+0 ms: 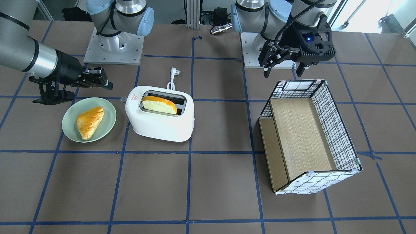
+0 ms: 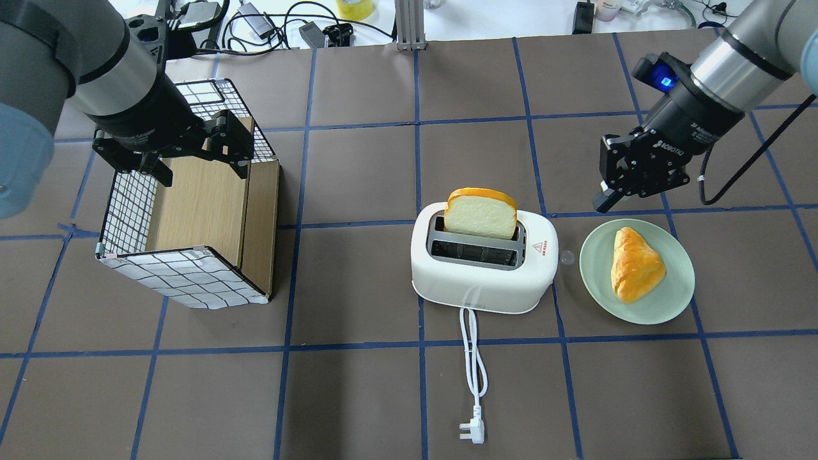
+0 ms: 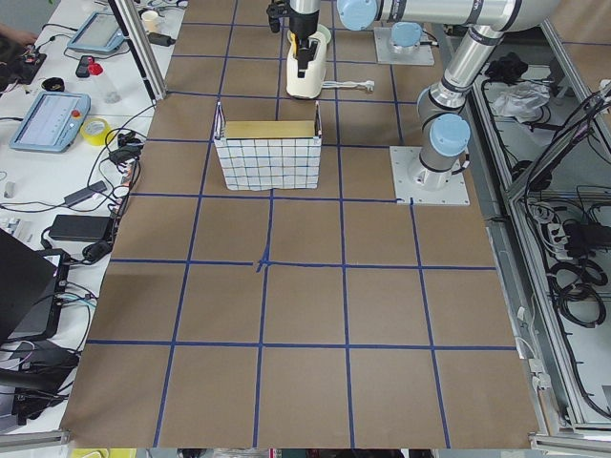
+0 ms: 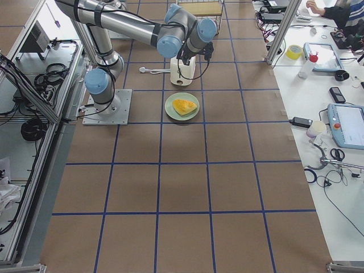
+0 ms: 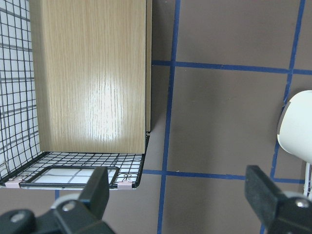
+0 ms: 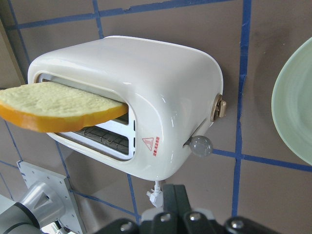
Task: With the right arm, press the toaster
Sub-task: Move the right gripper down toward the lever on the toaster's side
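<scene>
The white toaster stands mid-table with a bread slice upright in its far slot. It also shows in the front view and the right wrist view. Its grey side knob sticks out on the plate side, and its cord lies unplugged. My right gripper is shut and empty. It hovers to the right of the toaster, over the plate's far edge, and touches nothing; it also shows in the front view. My left gripper is open and empty above the wire box.
A green plate with a golden pastry sits right of the toaster. A checked wire-and-wood box lies on its side at the left, under my left gripper. Blue tape lines grid the brown table.
</scene>
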